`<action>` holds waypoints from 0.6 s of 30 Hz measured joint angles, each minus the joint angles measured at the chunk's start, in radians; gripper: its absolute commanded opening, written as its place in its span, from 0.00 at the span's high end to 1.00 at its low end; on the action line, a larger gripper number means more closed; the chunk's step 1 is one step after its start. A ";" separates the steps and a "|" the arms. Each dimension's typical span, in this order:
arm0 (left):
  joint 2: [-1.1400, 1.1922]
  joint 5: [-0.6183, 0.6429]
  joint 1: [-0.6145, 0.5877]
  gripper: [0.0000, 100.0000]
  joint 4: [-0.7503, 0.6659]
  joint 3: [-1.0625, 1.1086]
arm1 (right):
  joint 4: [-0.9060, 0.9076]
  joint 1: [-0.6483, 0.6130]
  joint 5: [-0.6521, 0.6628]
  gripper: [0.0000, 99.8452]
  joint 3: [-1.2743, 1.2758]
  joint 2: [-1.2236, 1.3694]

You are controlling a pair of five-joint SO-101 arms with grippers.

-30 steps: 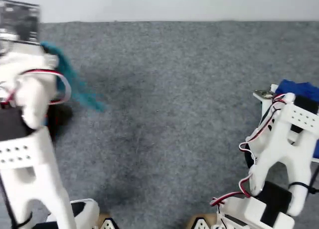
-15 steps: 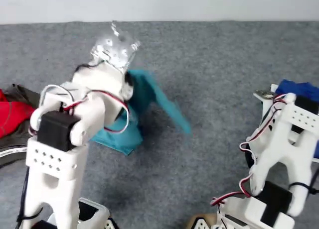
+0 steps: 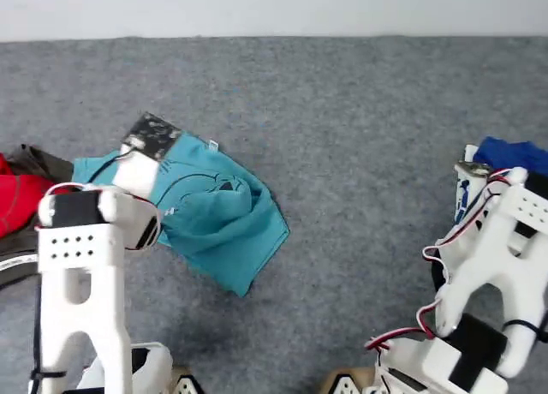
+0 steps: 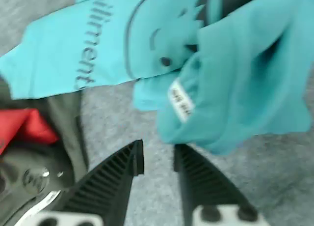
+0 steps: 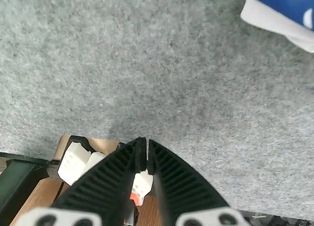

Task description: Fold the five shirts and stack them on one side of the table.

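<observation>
A teal shirt (image 3: pixel 218 214) lies crumpled on the grey table, left of the middle, with its printed front partly showing (image 4: pixel 162 44). My left arm (image 3: pixel 86 231) stands over its left edge. The left gripper (image 4: pixel 158 157) hovers just off the shirt's edge, open by a narrow gap, with nothing between its fingers. A red shirt (image 3: pixel 19 197) and a dark olive shirt (image 3: pixel 47 164) are heaped at the far left (image 4: pixel 27 130). A blue shirt (image 3: pixel 512 154) lies at the right edge, behind my right arm (image 3: pixel 492 265). The right gripper (image 5: pixel 145 148) is shut and empty above bare table near the front edge.
Grey carpet-like cloth (image 3: pixel 368 154) covers the table between the teal shirt and the right arm. The arm bases stand at the front edge (image 3: pixel 402 368). The table's wooden front edge (image 5: pixel 34 196) lies under the right gripper.
The left arm swung the teal shirt in from the far left, set it down on the table and let go. The right arm barely moved.
</observation>
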 measured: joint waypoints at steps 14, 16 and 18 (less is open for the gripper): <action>-0.172 0.068 0.453 0.86 0.241 -0.196 | 0.000 0.000 0.000 0.99 0.000 0.000; -0.153 0.080 0.537 0.85 0.241 -0.149 | 0.000 0.000 0.000 0.99 0.000 0.000; -0.106 0.084 0.598 0.85 0.230 -0.072 | 0.000 0.000 0.000 0.99 0.000 0.000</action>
